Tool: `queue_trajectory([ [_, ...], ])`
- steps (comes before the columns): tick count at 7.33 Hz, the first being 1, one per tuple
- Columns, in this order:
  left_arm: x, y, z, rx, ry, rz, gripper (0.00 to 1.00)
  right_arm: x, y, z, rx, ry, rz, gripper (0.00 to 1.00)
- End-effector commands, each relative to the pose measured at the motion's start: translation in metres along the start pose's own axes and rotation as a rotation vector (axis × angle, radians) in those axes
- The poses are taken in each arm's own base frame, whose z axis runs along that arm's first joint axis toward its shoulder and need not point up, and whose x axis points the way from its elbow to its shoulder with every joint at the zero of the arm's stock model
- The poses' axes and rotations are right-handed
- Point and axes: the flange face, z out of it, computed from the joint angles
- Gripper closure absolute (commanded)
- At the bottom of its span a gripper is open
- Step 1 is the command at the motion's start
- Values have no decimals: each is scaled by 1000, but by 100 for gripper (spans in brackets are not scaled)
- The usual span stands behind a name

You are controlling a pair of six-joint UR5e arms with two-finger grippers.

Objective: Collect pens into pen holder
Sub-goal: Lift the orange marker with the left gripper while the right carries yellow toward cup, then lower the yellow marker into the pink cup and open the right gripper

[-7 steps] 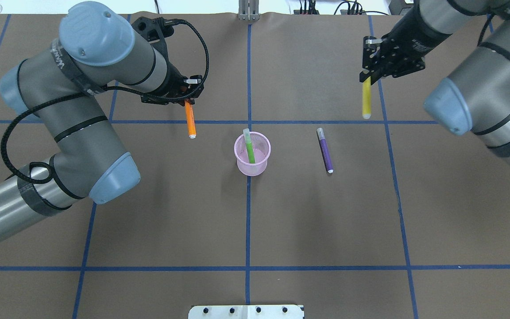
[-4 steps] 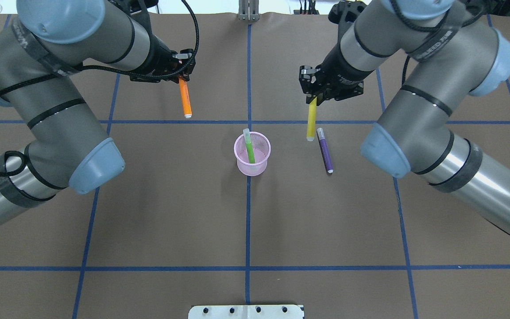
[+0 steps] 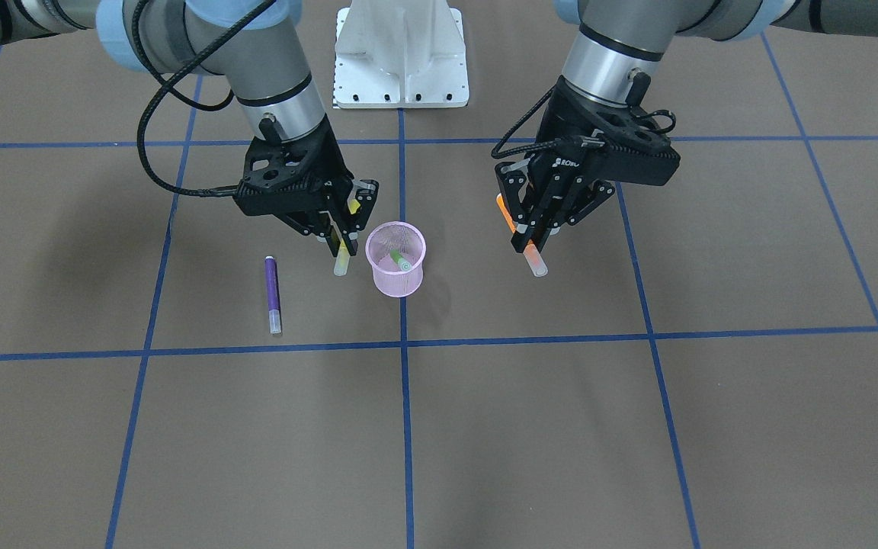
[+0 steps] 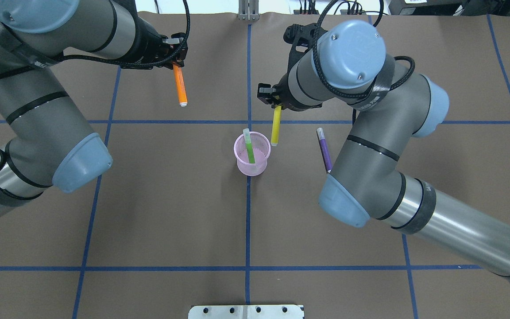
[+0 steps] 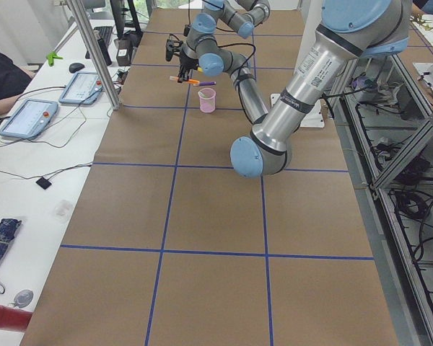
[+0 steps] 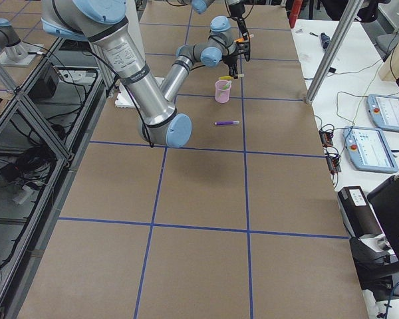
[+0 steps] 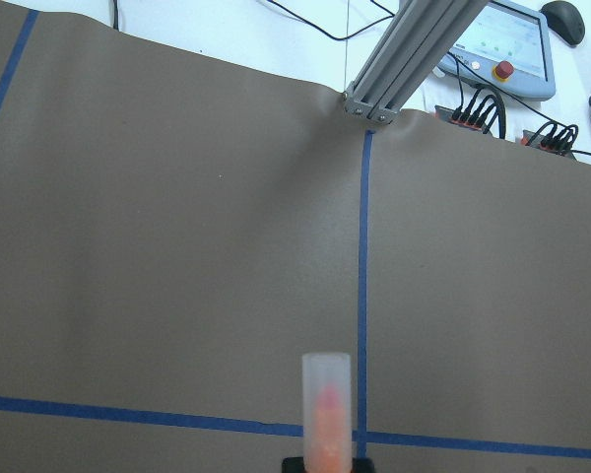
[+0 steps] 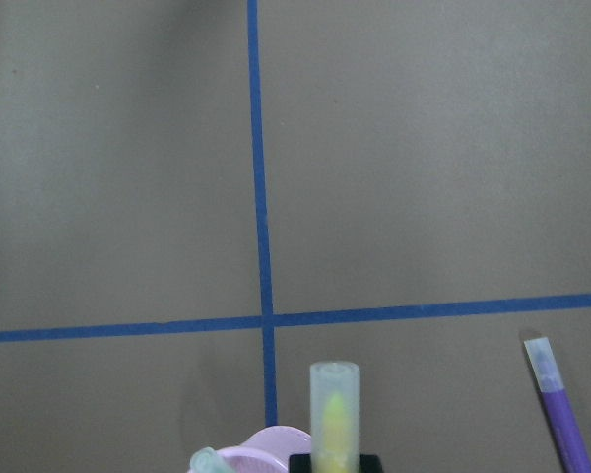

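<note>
The right gripper, clenched on a slim yellow pen, has closed in beside the pink wire-mesh pen holder at 2 o'clock; the left gripper, grasping a slim orange pen, has backed toward 10 o'clock.

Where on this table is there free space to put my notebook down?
Bare: the strip on the operators' side of the tape line, and both ends of the table. Crowded: around the holder, with the right gripper holding the yellow pen beside it, the purple pen lying nearby, and the left gripper holding the orange pen.
</note>
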Motion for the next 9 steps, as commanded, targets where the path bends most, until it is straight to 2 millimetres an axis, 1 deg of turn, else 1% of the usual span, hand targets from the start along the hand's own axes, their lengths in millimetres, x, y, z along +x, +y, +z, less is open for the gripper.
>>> queue_trajectory([
  [1, -4, 0, 0, 1, -4, 4, 100, -18, 33, 13, 153, 16, -39, 100],
  [2, -3, 0, 0, 1, -3, 5, 100, -22, 47, 20, 209, 15, -58, 100],
  [3, -4, 0, 1, 0, -6, 4, 100, -24, 54, 27, 266, 38, -68, 100],
  [4, -4, 0, 2, -1, -7, 5, 100, -25, 52, 31, 307, 48, -74, 100],
  [5, -5, 0, 3, -2, -8, 5, 100, -28, 60, 39, 333, 64, -85, 100],
  [6, -5, 0, 4, -2, -10, 5, 100, -31, 72, 51, 369, 90, -103, 100],
  [7, -5, 0, 5, -3, -11, 7, 100, -30, 81, 59, 370, 103, -113, 100],
  [8, -6, 0, 6, -4, -14, 6, 100, -30, 84, 62, 375, 109, -118, 100],
  [9, -9, 0, 7, -4, -17, 7, 100, -34, 90, 72, 395, 131, -133, 100],
])
